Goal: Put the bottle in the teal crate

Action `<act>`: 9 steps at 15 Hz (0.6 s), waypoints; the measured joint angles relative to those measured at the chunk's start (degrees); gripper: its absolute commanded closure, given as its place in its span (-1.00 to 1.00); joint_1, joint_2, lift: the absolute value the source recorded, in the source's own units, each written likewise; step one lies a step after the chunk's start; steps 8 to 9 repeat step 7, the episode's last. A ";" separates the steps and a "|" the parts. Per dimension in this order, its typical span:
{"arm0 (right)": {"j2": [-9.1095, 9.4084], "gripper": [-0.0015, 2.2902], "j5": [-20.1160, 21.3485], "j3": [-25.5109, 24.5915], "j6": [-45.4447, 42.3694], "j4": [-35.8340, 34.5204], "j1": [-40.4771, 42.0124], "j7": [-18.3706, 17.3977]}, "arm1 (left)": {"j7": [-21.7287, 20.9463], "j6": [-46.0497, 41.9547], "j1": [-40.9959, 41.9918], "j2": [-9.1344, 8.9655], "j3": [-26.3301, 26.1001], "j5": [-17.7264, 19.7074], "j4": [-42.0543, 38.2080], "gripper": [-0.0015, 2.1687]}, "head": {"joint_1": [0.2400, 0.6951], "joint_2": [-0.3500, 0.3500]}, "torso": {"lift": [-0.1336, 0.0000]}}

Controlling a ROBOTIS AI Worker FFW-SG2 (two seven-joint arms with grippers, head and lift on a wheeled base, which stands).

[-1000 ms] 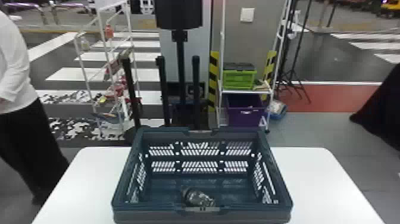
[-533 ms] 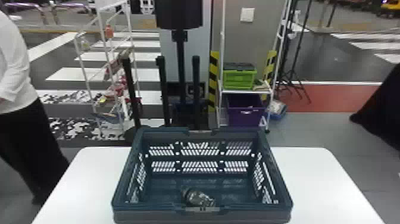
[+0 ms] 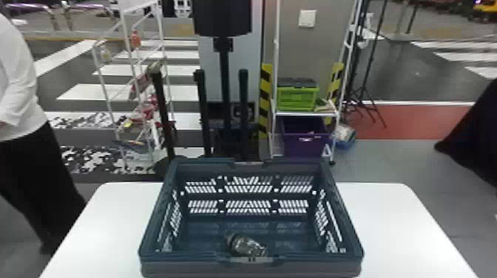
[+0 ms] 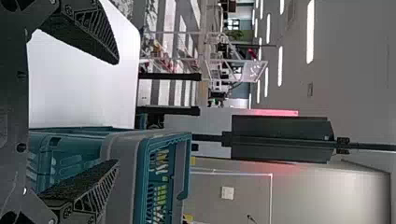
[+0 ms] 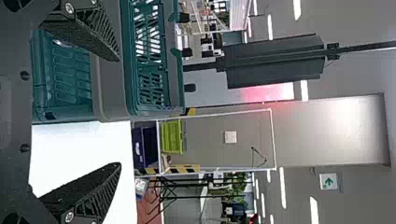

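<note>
I see the bottle (image 3: pixel 248 246) lying on its side in the crate (image 3: pixel 185 269), so I judge the placing done. My left gripper (image 4: pixel 117 112) and right gripper (image 5: pixel 119 112) are spread wide and empty; I should ease both back slowly, without either snagging the crate.
</note>
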 measured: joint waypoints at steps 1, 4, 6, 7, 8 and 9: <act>0.00 -0.91 0.00 0.00 0.19 -0.07 -0.05 0.01 | 0.00 0.22 -0.06 0.00 -0.03 -0.01 0.00 -0.88 | 0.14 0.00 | 1.00; -0.03 -0.91 -0.04 0.00 0.45 -0.15 -0.12 0.11 | 0.00 0.36 -0.15 -0.01 -0.10 -0.01 -0.09 -0.88 | 0.14 0.00 | 1.00; -0.08 -0.91 -0.29 0.00 0.46 -0.16 -0.17 0.33 | 0.00 0.40 -0.20 -0.04 -0.12 -0.01 -0.14 -0.88 | 0.14 0.00 | 1.00; -0.09 -0.91 -0.33 0.00 0.46 -0.16 -0.18 0.36 | 0.00 0.44 -0.23 -0.03 -0.12 -0.02 -0.13 -0.88 | 0.14 0.00 | 1.00; -0.09 -0.91 -0.33 0.00 0.46 -0.16 -0.18 0.36 | 0.00 0.44 -0.23 -0.03 -0.12 -0.02 -0.13 -0.88 | 0.14 0.00 | 1.00; -0.09 -0.91 -0.33 0.00 0.46 -0.16 -0.18 0.36 | 0.00 0.44 -0.23 -0.03 -0.12 -0.02 -0.13 -0.88 | 0.14 0.00 | 1.00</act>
